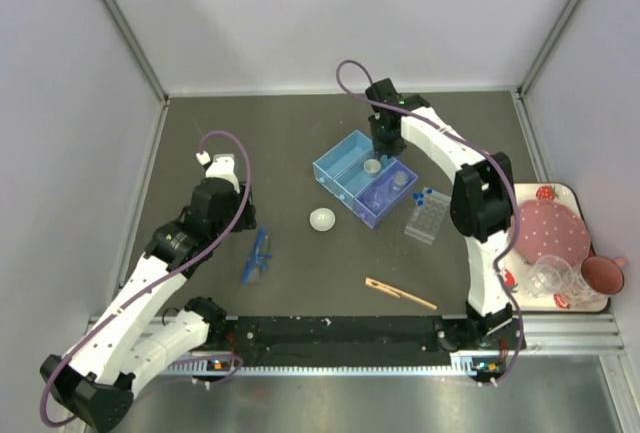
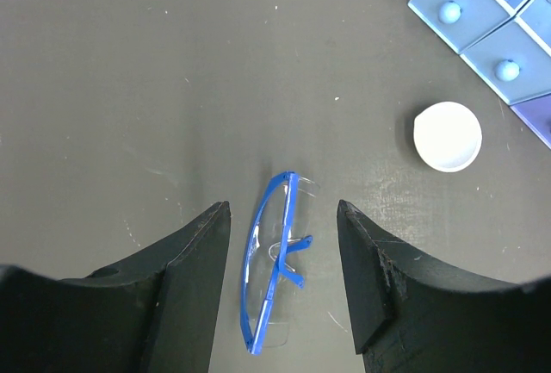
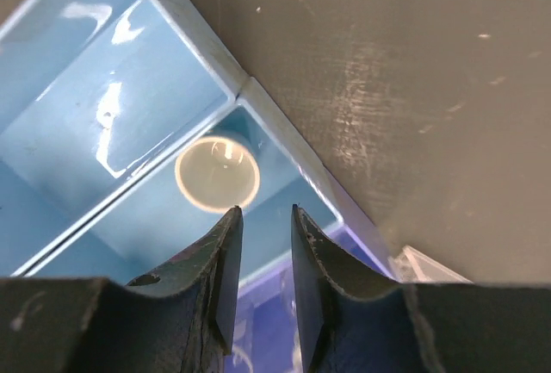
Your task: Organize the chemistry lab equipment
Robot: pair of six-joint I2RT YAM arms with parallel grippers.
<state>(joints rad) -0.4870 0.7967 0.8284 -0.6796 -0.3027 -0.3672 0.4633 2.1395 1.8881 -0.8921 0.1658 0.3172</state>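
Observation:
Blue-framed clear safety glasses (image 2: 274, 261) lie on the dark table, and my left gripper (image 2: 282, 208) hangs open above them, one finger on each side, not touching. My right gripper (image 3: 265, 211) is over the blue divided box (image 1: 345, 168), its jaws slightly apart with nothing between them. A small clear round dish (image 3: 217, 172) rests in the box compartment just beyond its fingertips. Another round dish (image 1: 321, 219) sits on the table left of the box. The clear well plate has small blue balls at one corner. A wooden clip (image 1: 400, 293) lies near the front.
A strawberry-print tray (image 1: 575, 193) at the right edge carries a pink plate (image 1: 551, 230), a pink cup (image 1: 603, 273) and clear glass beakers (image 1: 552, 275). Grey walls close in the table on the left, back and right. The arms' base rail (image 1: 330, 338) runs along the front.

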